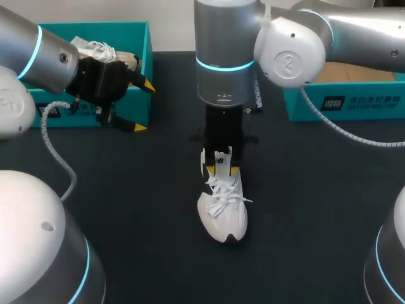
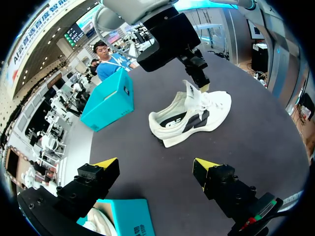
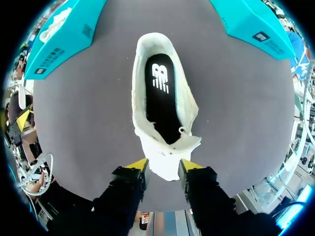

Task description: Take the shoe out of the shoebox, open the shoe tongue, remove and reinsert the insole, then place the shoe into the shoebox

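Observation:
A white sneaker (image 1: 223, 212) stands upright on the black table, toe toward the front edge. Its black insole (image 3: 160, 93) lies inside. My right gripper (image 1: 219, 170) comes straight down over the shoe, and both yellow fingertips press the raised tongue (image 3: 165, 160) from two sides. From the left wrist view the sneaker (image 2: 197, 118) is ahead, with the right gripper (image 2: 199, 81) on its tongue. My left gripper (image 1: 143, 106) hovers open and holding nothing beside the teal shoebox (image 1: 95, 28) at the back left, well apart from the sneaker.
Another white shoe (image 1: 101, 49) lies in the back-left shoebox. A second teal box (image 1: 342, 101) sits at the back right. Bare black tabletop (image 1: 126, 221) surrounds the sneaker on both sides and in front.

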### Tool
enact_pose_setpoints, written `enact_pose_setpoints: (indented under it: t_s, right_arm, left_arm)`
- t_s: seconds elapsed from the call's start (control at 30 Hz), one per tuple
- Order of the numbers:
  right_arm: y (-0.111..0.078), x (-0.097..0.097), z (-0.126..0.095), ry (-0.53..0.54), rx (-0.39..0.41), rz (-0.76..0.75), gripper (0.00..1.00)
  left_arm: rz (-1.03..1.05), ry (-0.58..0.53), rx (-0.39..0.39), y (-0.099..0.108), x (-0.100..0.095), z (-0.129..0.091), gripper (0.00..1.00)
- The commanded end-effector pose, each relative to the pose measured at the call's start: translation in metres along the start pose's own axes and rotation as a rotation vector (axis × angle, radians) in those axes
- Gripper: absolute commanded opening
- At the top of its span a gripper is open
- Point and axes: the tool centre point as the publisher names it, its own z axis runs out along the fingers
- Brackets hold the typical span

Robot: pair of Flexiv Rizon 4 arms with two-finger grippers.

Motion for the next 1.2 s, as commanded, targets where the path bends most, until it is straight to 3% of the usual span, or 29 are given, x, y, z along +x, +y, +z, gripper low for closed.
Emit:
enact_pose_setpoints:
  t_s: [0.03,0.33,0.6,0.97,1.2]
  right_arm:
    - [0.010,-0.003,0.000,0.002,0.001,-0.021,0.30]
    - [0.039,-0.007,0.012,0.009,-0.023,-0.089,0.32]
    - [0.029,-0.014,-0.006,-0.011,-0.050,-0.073,0.30]
    - [0.062,-0.007,0.012,0.042,-0.081,-0.128,0.29]
    - [0.067,-0.010,0.014,0.021,-0.077,-0.152,0.28]
  left_arm:
    - [0.000,0.000,-0.003,-0.001,0.001,0.000,1.00]
    - [0.000,0.000,-0.003,-0.001,0.001,0.000,1.00]
    - [0.000,0.000,-0.003,-0.001,0.001,0.000,1.00]
    - [0.000,0.000,-0.003,-0.001,0.001,0.000,1.00]
    - [0.000,0.000,-0.003,-0.001,0.001,0.000,1.00]
